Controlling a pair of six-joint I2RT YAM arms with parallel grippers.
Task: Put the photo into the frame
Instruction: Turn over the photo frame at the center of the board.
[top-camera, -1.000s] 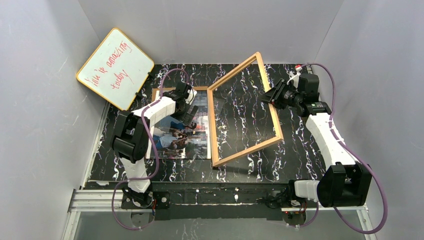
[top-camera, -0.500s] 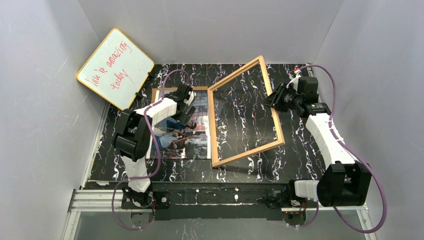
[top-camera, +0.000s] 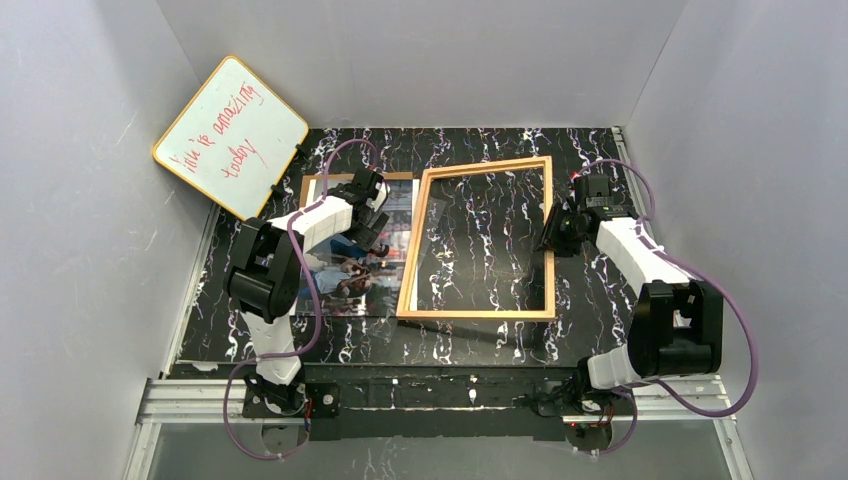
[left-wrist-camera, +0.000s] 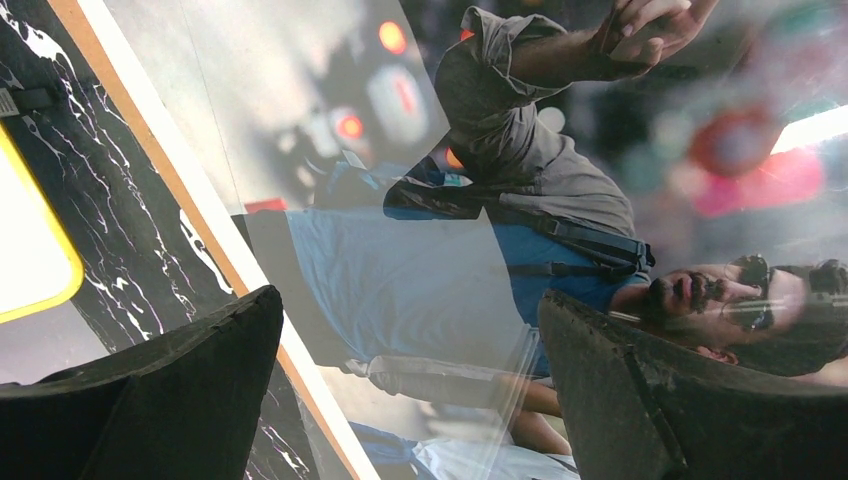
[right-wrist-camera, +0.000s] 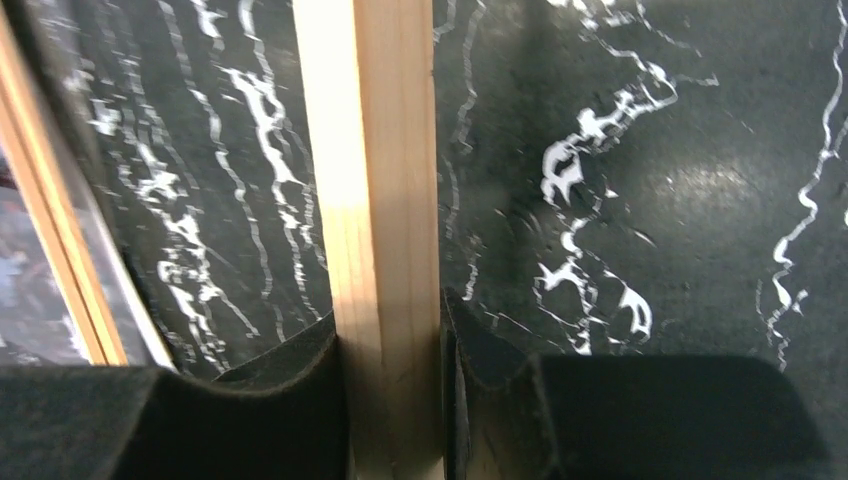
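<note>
Plain pale grey walls (top-camera: 420, 60) close the scene at the back, left and right. The table (top-camera: 480, 345) in the middle has a black top with white marble-like veins, faintly glossy under soft, even light. In the upper left a yellow-rimmed whiteboard (top-camera: 230, 135) with red writing stands tilted by the left wall. Along the bottom runs a metal rail (top-camera: 190, 395), with a grey surface (top-camera: 430, 455) below it.

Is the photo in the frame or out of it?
Out. The photo lies face up left of the frame, whose pane shows black marbled table; the right gripper holds the frame's right rail.
</note>
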